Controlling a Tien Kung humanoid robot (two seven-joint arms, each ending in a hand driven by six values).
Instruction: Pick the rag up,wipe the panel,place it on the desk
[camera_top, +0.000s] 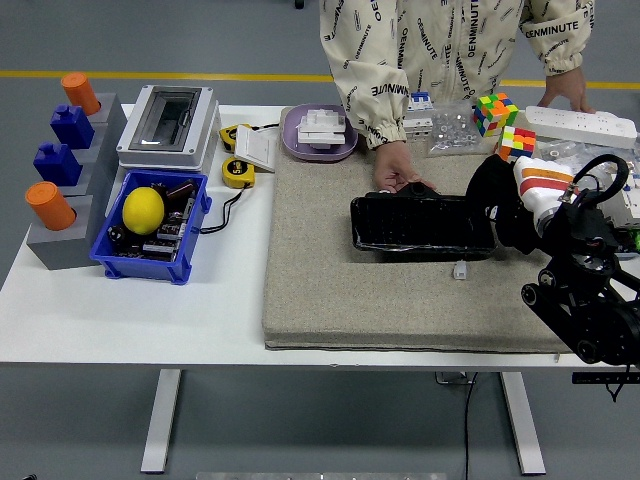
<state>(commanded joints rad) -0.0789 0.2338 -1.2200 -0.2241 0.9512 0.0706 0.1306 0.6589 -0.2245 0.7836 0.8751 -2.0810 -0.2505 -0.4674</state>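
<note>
A black panel (420, 224) lies on the grey mat (340, 280) in the middle of the table. My right hand (525, 195), white with orange stripes, is shut on a black rag (498, 205) at the panel's right end, the rag touching the panel's right edge. A person stands at the far side; one hand (400, 172) holds the panel's far left edge. The person's other hand (568, 92) rests on a white power strip. My left arm is out of view.
A small clear part (460, 270) lies on the mat just in front of the panel. Two colour cubes (497, 113) and bags of parts sit at the back right. A blue bin with a lemon (144, 209), a grey box, tape measures and a purple tray (320, 132) stand at the left and back.
</note>
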